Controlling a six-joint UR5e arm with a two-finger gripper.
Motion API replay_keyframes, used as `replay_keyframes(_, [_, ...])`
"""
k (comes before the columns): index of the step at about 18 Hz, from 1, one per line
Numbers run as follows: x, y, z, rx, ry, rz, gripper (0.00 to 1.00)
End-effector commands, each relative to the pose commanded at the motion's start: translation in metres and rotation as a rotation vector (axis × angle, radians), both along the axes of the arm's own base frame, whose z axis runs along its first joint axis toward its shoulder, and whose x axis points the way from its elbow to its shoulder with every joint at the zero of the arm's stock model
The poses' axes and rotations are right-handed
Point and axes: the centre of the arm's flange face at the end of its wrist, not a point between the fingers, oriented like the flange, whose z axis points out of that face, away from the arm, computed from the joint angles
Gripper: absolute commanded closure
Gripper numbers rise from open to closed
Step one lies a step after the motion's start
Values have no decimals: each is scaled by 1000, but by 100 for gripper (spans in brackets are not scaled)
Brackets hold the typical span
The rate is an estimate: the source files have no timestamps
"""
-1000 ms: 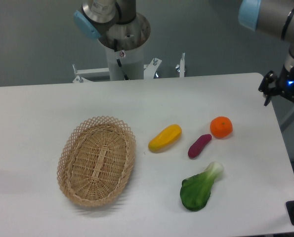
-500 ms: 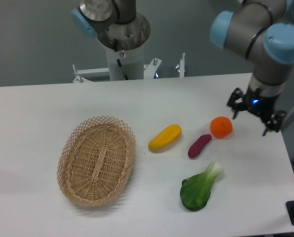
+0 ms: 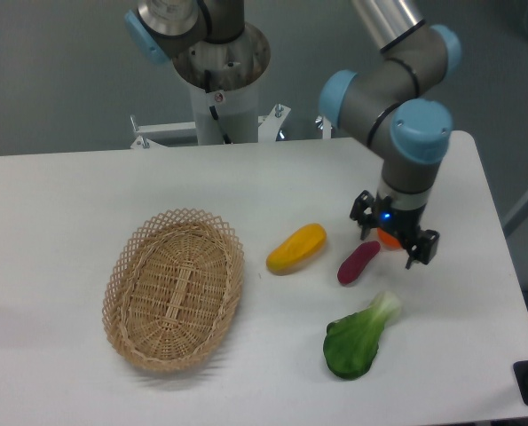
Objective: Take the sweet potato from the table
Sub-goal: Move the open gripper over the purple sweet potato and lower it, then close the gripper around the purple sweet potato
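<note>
The purple-magenta sweet potato [image 3: 358, 262] lies on the white table [image 3: 86, 186], right of centre, between a yellow vegetable and a round orange. My gripper [image 3: 392, 241] hangs open over the table just right of and slightly above the sweet potato, its two dark fingers spread apart. It holds nothing. It covers most of the orange [image 3: 389, 237], of which only a small sliver shows between the fingers.
A yellow-orange oblong vegetable [image 3: 296, 248] lies left of the sweet potato. A green leafy vegetable [image 3: 358, 338] lies in front of it. A wicker basket [image 3: 174, 288] stands at the left. The arm's base column [image 3: 219, 89] stands behind the table.
The arm has swung in from the table's right edge toward the left, and the gripper now hovers over the orange next to the sweet potato. The objects have not moved.
</note>
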Motion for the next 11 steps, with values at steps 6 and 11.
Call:
replay_keyframes(6, [6, 1, -13, -11, 1, -16, 0])
replay_keyframes(11, [7, -3, -21, -53, 5, -12, 0])
